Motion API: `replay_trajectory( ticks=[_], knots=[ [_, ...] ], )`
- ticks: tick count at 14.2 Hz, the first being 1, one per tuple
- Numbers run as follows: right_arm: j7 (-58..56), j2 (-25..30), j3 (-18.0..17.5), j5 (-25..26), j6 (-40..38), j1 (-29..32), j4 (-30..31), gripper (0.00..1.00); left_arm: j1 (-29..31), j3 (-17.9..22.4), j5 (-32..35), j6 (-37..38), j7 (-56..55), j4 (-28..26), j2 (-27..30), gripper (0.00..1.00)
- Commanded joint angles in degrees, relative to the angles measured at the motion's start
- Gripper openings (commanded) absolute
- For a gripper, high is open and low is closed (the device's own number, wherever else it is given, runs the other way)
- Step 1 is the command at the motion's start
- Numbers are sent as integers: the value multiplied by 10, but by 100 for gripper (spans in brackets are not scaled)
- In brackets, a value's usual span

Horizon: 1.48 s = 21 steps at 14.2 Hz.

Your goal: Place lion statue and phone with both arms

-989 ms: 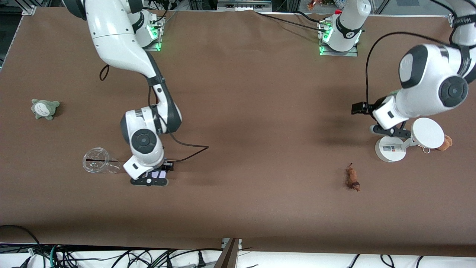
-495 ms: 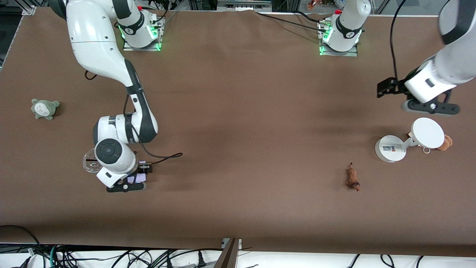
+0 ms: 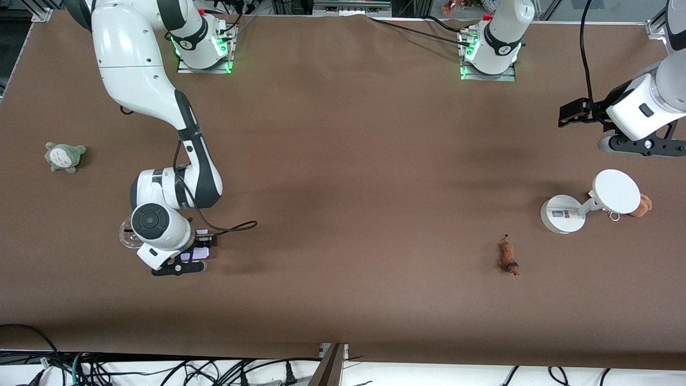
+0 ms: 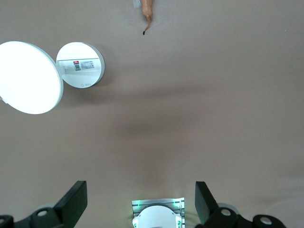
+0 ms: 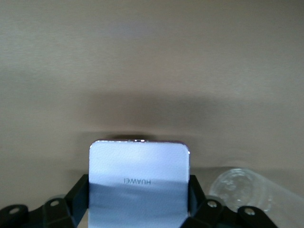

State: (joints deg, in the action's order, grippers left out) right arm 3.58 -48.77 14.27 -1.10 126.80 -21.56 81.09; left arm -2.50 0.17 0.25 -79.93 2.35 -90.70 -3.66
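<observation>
Right gripper (image 3: 185, 261) is clamped on the phone (image 3: 194, 254) by its two long edges; it hangs low over the desk (image 3: 343, 161) at the right arm's end, just beside the clear cup (image 3: 126, 236); right wrist view shows the phone (image 5: 138, 183) flat between the fingers (image 5: 78, 192), pale face up, "HUAWEI" lettering readable, cup (image 5: 242, 187) lying on its side close by; cannot tell whether the phone touches the desk.

Left gripper (image 3: 640, 146) is up in the air, jaws wide, holding nothing, over bare desk at the left arm's end; left wrist view shows both fingers (image 4: 71, 204) spread well apart, with the white stand (image 4: 47, 80) and the tail end of the lion (image 4: 148, 12) below.

Lion (image 3: 507, 257) lies alone on the desk, dark head end toward the front camera, tail pointing away from it; it is nearer the front camera than the stand (image 3: 587, 206) and well apart from the left gripper.

Tan plush (image 3: 642, 206) with keyring sits touching the stand's disc; grey-green plush (image 3: 64, 156) sits well apart from the right gripper, farther from the camera than the cup.
</observation>
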Motion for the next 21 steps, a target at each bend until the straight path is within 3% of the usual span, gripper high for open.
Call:
replay_trajectory(
  ticks=[1,6,8,14,16,21],
  knots=[
    [-2,4,0,-11,3,-6,6,40,-7,-10,57,-5,-23,21,-12,100],
    [-2,3,0,-11,0,-5,20,52,-4,-30,66,-11,-92,18,-10,100],
    [-2,3,0,-11,6,-6,24,100,2,-24,64,-50,-95,22,-5,100],
    [-16,24,2,-7,6,-7,11,100,35,-16,37,-94,-105,49,1,100],
    [-16,51,4,-1,-10,-8,-10,100,45,-16,5,-100,-107,49,-2,100],
    [-52,140,32,-3,-77,1,-12,100,50,-16,8,-97,-107,48,-3,100]
  ],
)
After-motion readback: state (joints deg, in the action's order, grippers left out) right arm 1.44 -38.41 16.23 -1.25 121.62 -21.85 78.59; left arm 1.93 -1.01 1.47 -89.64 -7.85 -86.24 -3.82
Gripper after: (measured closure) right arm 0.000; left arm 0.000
